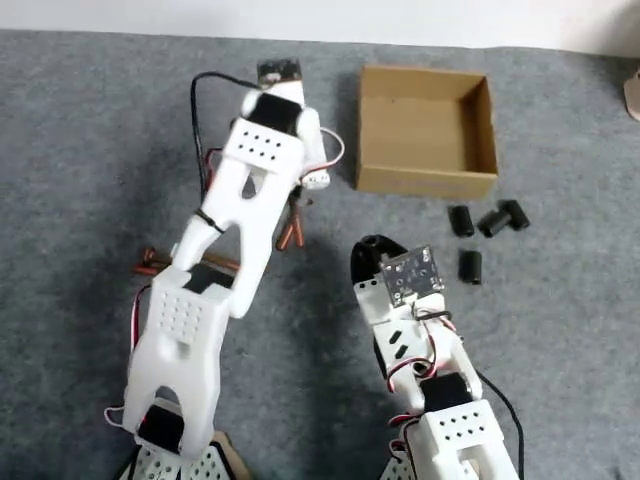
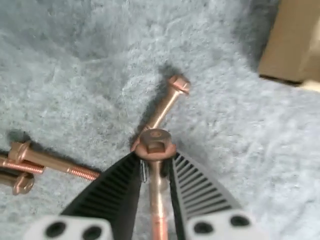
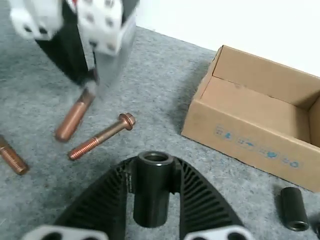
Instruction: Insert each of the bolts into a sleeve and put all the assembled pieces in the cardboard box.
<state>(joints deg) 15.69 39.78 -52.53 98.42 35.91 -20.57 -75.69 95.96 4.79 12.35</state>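
Grey carpet point(image 1: 80, 150): bolt point(image 2: 156, 146) between left jaws; sleeve point(image 3: 151, 186) between right jaws.

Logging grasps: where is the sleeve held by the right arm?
In the right wrist view, the sleeve stands upright in the right claw, above the mat, near a loose bolt and the cardboard box.

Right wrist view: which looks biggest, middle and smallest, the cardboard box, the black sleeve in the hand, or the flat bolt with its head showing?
1. The cardboard box, biggest by far.
2 and 3. Unsure: the black sleeve looks thicker, the flat bolt looks longer, and the sleeve is nearest the camera.
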